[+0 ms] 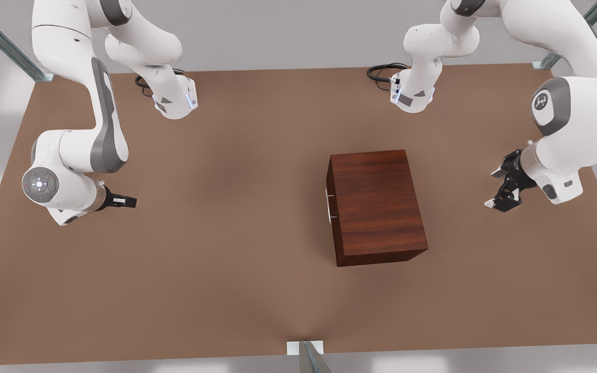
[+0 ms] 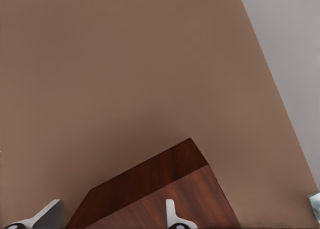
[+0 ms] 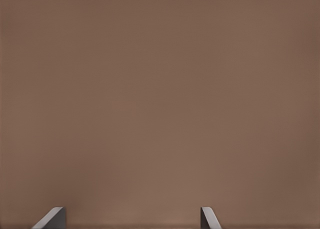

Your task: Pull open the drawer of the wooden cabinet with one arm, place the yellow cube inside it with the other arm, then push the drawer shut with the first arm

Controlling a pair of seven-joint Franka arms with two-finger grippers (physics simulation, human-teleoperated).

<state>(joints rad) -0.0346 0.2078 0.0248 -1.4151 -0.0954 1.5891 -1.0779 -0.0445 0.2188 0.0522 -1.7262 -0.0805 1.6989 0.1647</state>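
Note:
The wooden cabinet point(image 1: 373, 204) stands right of the table's middle in the front view. Its drawer point(image 1: 330, 228) is shut, its front panel facing the front view's left, with a thin silver handle point(image 1: 328, 205) on it. The yellow cube is out of view. My left gripper point(image 1: 506, 187) hangs open at the front view's right, apart from the cabinet. In the left wrist view its fingers point(image 2: 172, 214) frame a corner of the cabinet point(image 2: 165, 189). My right gripper point(image 1: 122, 201) waits open far off at the front view's left, over bare table point(image 3: 160, 109), fingers point(image 3: 207, 218) spread.
The brown table point(image 1: 226, 269) reaches well beyond the cabinet on all sides. Both arm bases point(image 1: 176, 101) point(image 1: 412, 93) with black cables sit at the far edge. Metal posts stand at the near edge point(image 1: 306, 355) and the far corners.

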